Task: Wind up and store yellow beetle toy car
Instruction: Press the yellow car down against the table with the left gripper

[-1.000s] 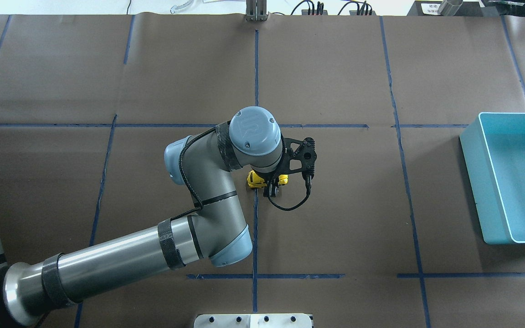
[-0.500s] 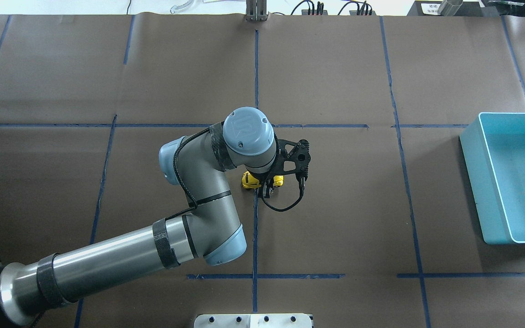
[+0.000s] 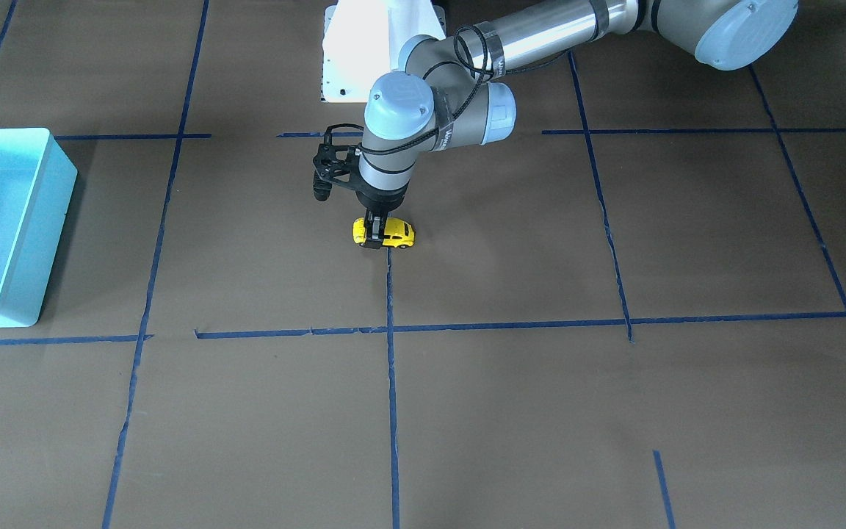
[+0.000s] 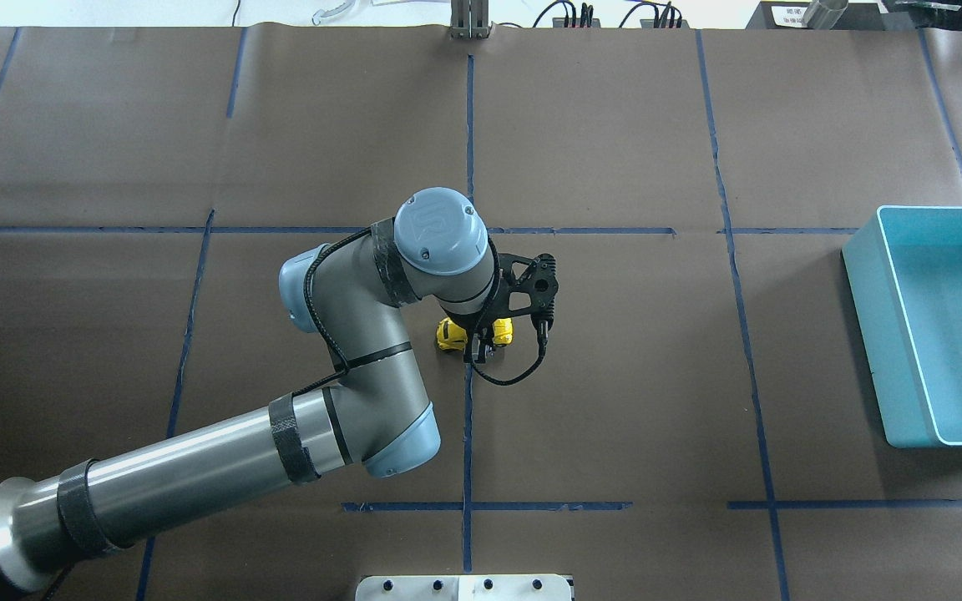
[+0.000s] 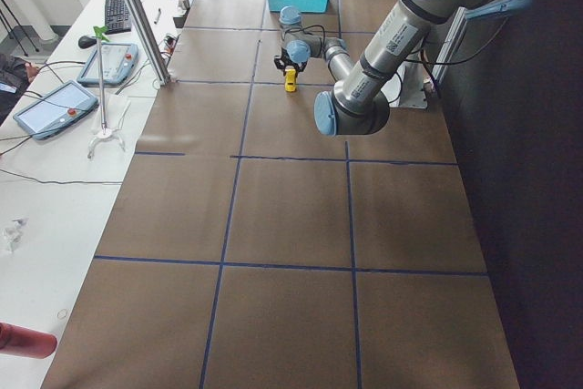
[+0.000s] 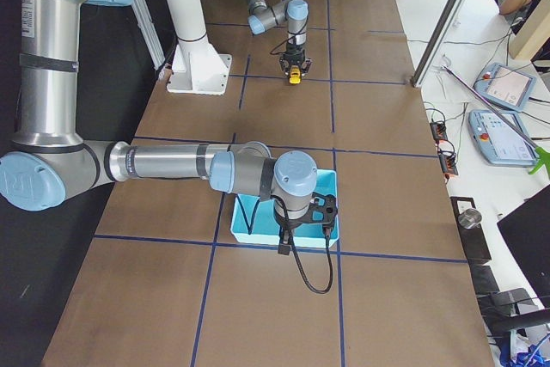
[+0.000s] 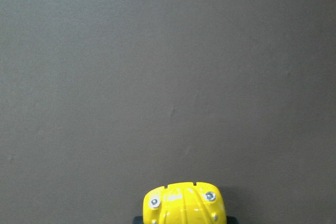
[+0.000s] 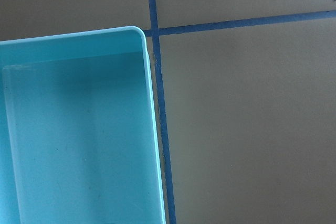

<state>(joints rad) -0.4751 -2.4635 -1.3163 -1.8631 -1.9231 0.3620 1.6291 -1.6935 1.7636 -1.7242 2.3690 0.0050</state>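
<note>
Brown-papered worktop [image 3: 540, 426], blue tape grid [image 3: 511, 325]. Left tool [image 3: 373, 239] pinches the yellow beetle toy car [image 3: 397, 232]; right tool [image 6: 284, 245] hangs above the light blue bin [image 4: 878, 334], fully open.

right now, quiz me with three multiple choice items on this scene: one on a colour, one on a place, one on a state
1. What colour is the bin?
A light blue
B red
C white

2. Where is the yellow beetle toy car?
A inside the bin
B on the table beside a blue tape line
C on top of an arm

3. How is the left hand?
A open, high above the car
B out of every view
C shut on the car

Answers:
1 A: its walls and floor show light blue in the overhead view.
2 B: it sits on the brown table cover next to the line, far from the bin.
3 C: in the front-facing view it comes straight down over the car and pinches its sides.
</note>
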